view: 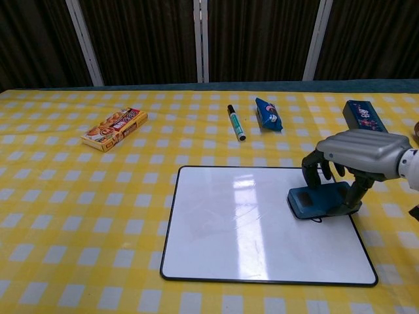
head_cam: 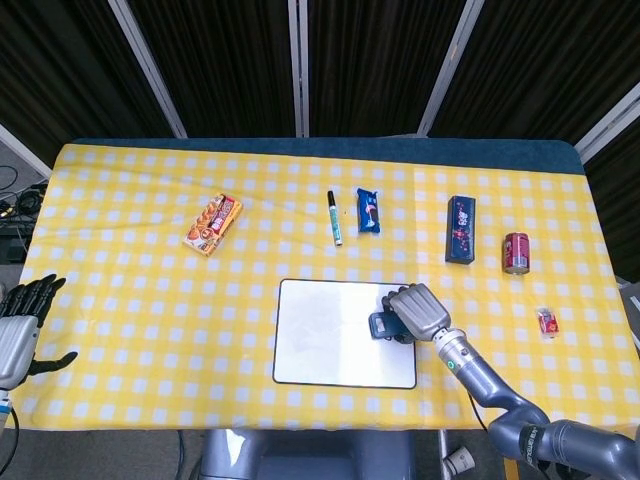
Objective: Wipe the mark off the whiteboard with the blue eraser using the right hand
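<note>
The whiteboard [head_cam: 330,340] [view: 242,226] lies flat at the table's front centre. My right hand [head_cam: 415,310] [view: 357,157] grips the blue eraser [head_cam: 380,326] [view: 317,199] and holds it down on the board's right part. The eraser covers most of the black mark; only a thin trace [view: 319,218] peeks out under its near edge in the chest view. My left hand [head_cam: 22,325] hangs off the table's left edge, fingers spread, holding nothing.
A green marker [head_cam: 334,217] [view: 236,122] and a blue snack packet [head_cam: 369,211] [view: 268,114] lie behind the board. A biscuit box [head_cam: 213,224] [view: 114,128] sits at the left. A dark blue box [head_cam: 460,229] [view: 366,124], red can [head_cam: 516,253] and small packet [head_cam: 547,321] stand at the right.
</note>
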Robot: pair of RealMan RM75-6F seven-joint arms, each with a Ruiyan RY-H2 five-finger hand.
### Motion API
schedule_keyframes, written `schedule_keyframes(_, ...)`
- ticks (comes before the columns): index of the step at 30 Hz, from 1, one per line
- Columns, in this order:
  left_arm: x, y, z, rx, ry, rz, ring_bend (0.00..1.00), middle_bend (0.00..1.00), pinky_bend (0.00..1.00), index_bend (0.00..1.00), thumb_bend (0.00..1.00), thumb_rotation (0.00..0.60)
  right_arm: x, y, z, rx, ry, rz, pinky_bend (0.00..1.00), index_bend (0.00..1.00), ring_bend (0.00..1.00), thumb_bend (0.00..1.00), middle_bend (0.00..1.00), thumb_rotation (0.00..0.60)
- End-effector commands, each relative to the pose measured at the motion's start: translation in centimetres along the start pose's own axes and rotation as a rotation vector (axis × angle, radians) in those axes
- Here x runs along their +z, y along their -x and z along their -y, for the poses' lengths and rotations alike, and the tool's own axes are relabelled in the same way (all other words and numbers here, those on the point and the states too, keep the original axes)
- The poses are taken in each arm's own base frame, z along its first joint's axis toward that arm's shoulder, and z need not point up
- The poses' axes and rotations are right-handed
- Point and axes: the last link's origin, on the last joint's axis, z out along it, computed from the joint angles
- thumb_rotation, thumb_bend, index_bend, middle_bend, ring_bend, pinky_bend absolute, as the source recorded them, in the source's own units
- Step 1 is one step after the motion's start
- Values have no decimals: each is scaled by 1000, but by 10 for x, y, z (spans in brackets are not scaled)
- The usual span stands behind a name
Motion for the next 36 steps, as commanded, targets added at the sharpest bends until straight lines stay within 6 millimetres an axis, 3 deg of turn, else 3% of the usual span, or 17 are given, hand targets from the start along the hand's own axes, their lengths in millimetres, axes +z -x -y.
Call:
schedule_keyframes(1,0,0,0,1,0,2,0,0,0,0,0,600,-3,6,5,-7,-8,22,488,507,452,378,560,600)
schedule_keyframes(9,1,2,-1,8,1,6,0,0,0,0,0,600,-26,17,16,-7,-66,94,498,527,467,401,577,600)
schedule_keyframes(16,3,5,-2,14,-3,13,0,0,0,0,0,600,-34,17,26,-5,-114,114,498,533,481,418,587,600)
schedule_keyframes(36,2,3,-1,7,-6,8,0,0,0,0,0,600,6,4,4,-63,0,-6,498,535,485,440,591,600)
